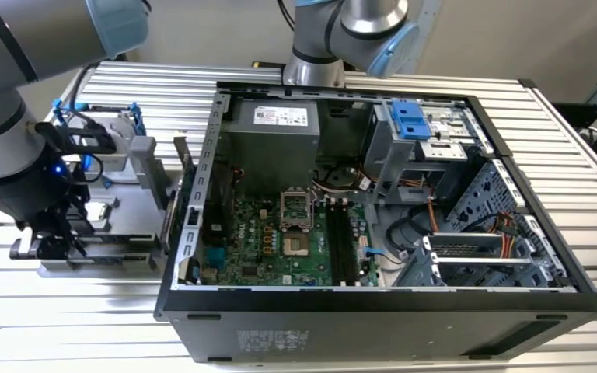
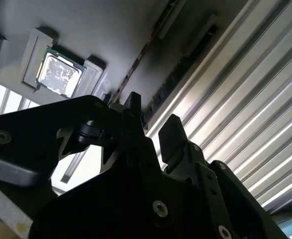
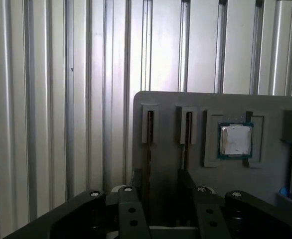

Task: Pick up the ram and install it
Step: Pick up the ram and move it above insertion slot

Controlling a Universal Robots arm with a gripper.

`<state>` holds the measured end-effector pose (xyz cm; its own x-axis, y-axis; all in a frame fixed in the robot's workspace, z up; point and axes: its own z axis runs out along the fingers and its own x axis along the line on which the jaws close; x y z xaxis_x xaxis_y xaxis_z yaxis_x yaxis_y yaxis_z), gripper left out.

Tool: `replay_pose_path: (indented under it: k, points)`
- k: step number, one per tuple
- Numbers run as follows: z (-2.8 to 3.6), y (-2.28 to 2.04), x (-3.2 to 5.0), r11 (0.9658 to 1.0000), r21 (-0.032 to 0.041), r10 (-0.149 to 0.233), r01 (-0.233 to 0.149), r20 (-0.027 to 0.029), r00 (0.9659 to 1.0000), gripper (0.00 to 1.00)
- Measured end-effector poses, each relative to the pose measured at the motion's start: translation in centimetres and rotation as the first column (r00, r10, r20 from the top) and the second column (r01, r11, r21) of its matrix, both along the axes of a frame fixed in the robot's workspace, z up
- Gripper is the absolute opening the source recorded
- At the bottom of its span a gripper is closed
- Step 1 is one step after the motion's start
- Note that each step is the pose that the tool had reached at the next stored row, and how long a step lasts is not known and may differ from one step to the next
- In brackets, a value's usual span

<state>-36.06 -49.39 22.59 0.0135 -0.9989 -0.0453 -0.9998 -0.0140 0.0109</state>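
We found the ram (image 3: pixel 150 137) not yet picked up, standing edgewise in the grey holder (image 3: pixel 166 107) at the exterior view's left, the gripper (image 3: pixel 161 175) spread apart just above it, the motherboard slots (image 1: pixel 342 241) unfilled.

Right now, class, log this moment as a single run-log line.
gripper: open, empty | ram sticks: upright in grey tray slots, ungripped | processor chip: beside them on tray

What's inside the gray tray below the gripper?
Two thin ram sticks stand on edge in slots of the tray, beside a square silver processor chip. The open gripper covers the sticks' near ends.
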Motion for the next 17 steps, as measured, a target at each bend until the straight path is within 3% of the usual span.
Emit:
replay_pose_path:
  k: [17]
  points:
    - [-1.99, -0.22, 0.0, 1.0, 0.0001, 0.0, 0.0, 0.0, 1.0, 1.0]
